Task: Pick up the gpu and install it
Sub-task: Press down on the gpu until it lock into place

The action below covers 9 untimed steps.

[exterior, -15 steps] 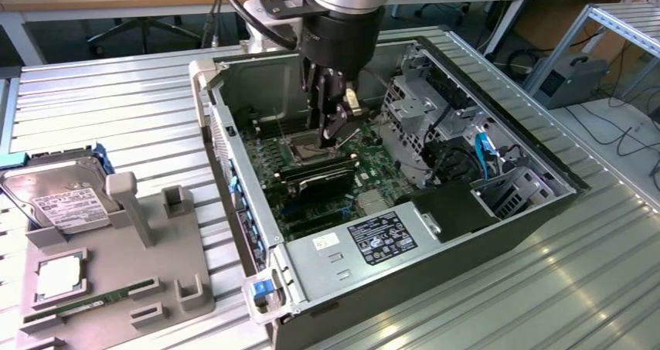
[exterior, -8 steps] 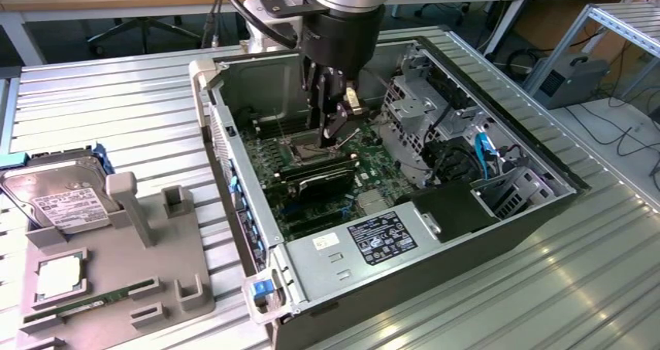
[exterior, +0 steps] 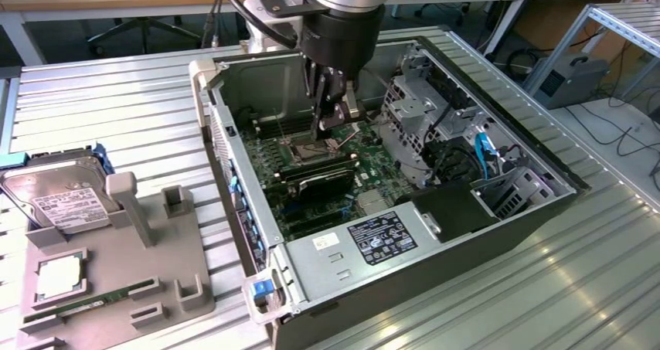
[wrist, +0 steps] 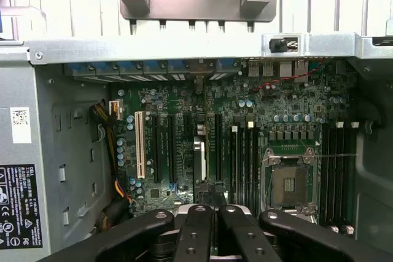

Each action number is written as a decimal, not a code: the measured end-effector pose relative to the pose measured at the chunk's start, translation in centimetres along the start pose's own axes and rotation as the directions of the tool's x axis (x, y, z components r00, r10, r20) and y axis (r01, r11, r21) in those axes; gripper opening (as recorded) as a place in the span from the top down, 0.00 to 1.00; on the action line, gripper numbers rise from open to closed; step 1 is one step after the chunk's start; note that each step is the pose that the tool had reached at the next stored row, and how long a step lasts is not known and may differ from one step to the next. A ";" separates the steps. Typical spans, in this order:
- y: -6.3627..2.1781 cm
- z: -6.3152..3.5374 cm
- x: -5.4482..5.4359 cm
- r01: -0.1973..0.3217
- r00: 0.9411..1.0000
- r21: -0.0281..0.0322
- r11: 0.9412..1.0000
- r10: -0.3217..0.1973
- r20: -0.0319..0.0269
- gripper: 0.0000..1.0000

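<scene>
The gpu (exterior: 318,184) is a dark flat card standing on edge in a slot of the motherboard inside the open computer case (exterior: 232,172). In the wrist view the gpu (wrist: 198,157) appears edge-on among the black expansion slots. My gripper (exterior: 332,124) hangs inside the case, above and slightly behind the card. Its black fingers (wrist: 196,228) are pressed together, so the gripper (wrist: 209,213) is shut with nothing visibly between them. Whether the fingertips touch the card's top edge I cannot tell.
A bare CPU socket (wrist: 288,182) lies beside the gripper, and a metal drive cage (exterior: 413,107) rises at the exterior view's right. On the exterior view's left, a grey fixture (exterior: 154,273) holds a hard drive (exterior: 57,199), a CPU (exterior: 60,276) and a RAM stick (exterior: 93,304).
</scene>
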<state>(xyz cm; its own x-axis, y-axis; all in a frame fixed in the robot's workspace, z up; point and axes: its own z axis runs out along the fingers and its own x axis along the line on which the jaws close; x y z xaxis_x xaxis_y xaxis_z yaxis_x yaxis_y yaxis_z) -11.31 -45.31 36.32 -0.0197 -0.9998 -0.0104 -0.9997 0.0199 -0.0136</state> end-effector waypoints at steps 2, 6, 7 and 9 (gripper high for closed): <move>0.00 0.19 0.0 0.000 1.000 0.000 1.000 0.000 0.001 0.89; 0.02 1.53 0.0 0.000 1.000 0.000 1.000 0.000 0.001 0.89; 0.02 1.68 0.0 0.000 1.000 0.000 1.000 0.000 0.001 0.89; 0.03 2.49 0.0 0.000 1.000 0.000 1.000 0.000 0.001 0.89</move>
<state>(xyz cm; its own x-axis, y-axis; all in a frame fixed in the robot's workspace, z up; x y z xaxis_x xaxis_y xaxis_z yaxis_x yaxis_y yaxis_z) -11.30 -45.31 33.83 -0.0198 -0.9997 -0.0114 -0.9997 0.0200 -0.0135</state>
